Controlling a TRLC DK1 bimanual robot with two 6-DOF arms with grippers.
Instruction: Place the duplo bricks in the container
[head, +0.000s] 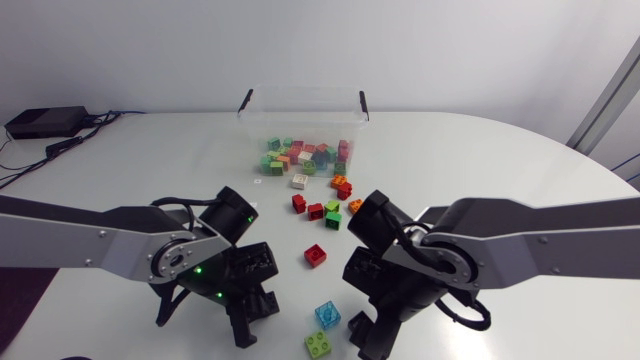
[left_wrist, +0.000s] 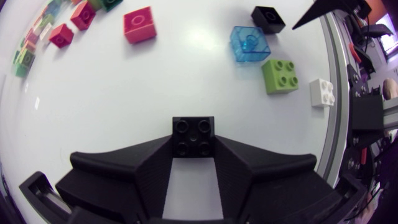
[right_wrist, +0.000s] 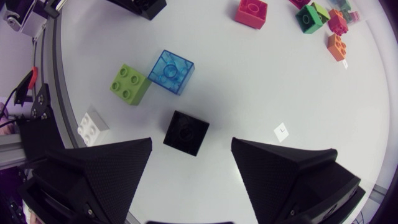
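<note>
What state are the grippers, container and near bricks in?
Left gripper: shut on black 2x2 brick.
Right gripper: open, second black brick lying loose under it.
Container: upright, no lid.
Blue brick: loose on table, hollow side up.
Green brick: loose, studs up, beside blue brick.
White brick: loose, near table edge.

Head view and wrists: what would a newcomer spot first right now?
The left gripper is shut on a black brick. The right gripper beside it is open, a second black brick just ahead of it. Beyond them, coloured bricks lie strewn before the clear container.
</note>
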